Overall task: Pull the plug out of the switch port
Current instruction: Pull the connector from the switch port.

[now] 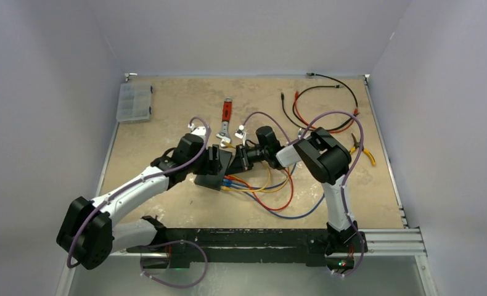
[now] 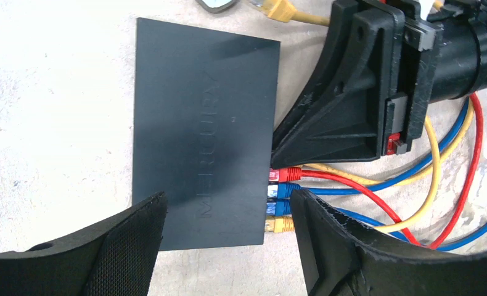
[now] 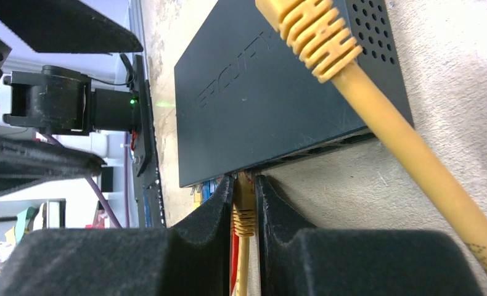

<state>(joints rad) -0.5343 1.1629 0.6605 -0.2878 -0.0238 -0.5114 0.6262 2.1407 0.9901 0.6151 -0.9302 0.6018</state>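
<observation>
We list the switch (image 1: 212, 175) at the centre of the table (image 1: 167, 111), left gripper (image 2: 229, 203) wide above it, right gripper (image 3: 244, 200) pinched on the yellow plug (image 3: 244, 217) at its right edge, plug axis running rightward toward that arm.

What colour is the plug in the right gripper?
Yellow plug, pinched in the right gripper; clearest in right wrist view.

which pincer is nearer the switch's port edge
Right. The right pincer sits at the port edge of the switch, shut on a yellow plug; the left pincer hangs open above the switch's top.
</observation>
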